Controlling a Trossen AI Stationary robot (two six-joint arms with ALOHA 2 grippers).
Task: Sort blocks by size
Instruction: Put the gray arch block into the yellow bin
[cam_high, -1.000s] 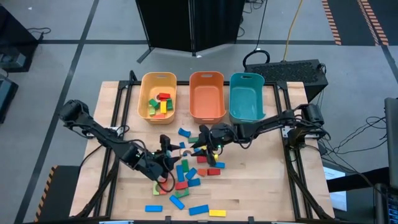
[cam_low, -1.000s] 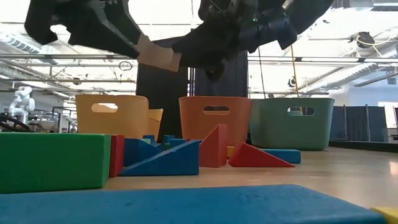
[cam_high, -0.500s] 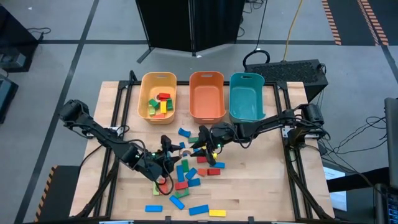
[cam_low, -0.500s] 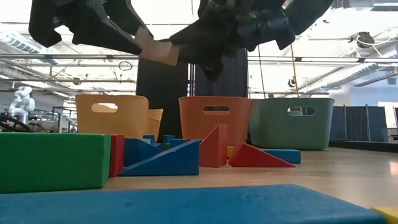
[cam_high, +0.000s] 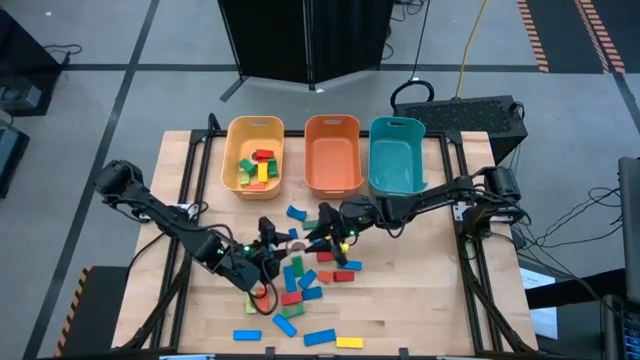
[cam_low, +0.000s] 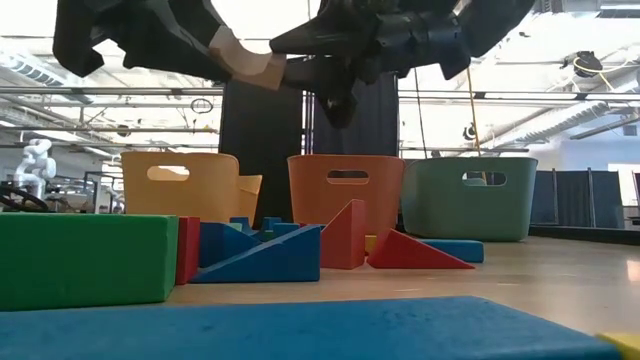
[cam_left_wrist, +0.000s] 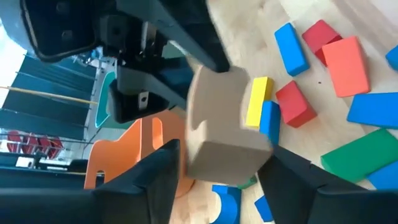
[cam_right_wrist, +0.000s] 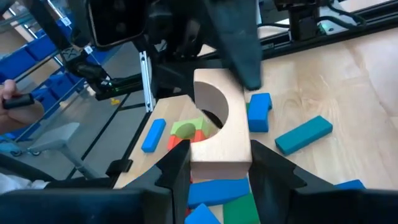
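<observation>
Above the tabletop's middle: a pale, unpainted wooden arch block (cam_right_wrist: 217, 134) hangs in the air, pinched from opposite sides by both grippers.
Left gripper (cam_left_wrist: 222, 158): its fingers lie against the arch's flanks, and they have drawn in a little over the last second.
Right gripper (cam_right_wrist: 217, 155): clamped on the same arch, its grip unchanged.
Just changed: in the low view the arch sits slightly higher and more tilted than a second ago.
Meaning: this looks like a hand-over between the arms; which arm now bears the weight I cannot tell.
Loose painted blocks (cam_high: 300, 285): scattered from the tabletop's centre toward its near edge, unsorted.
Bins: the yellow plastic bin (cam_high: 232, 150) at the far edge holds a few blocks; the orange bin (cam_high: 333, 122) and teal bin (cam_high: 397, 123) show none.
Progress: early, with most pieces still to go.
</observation>
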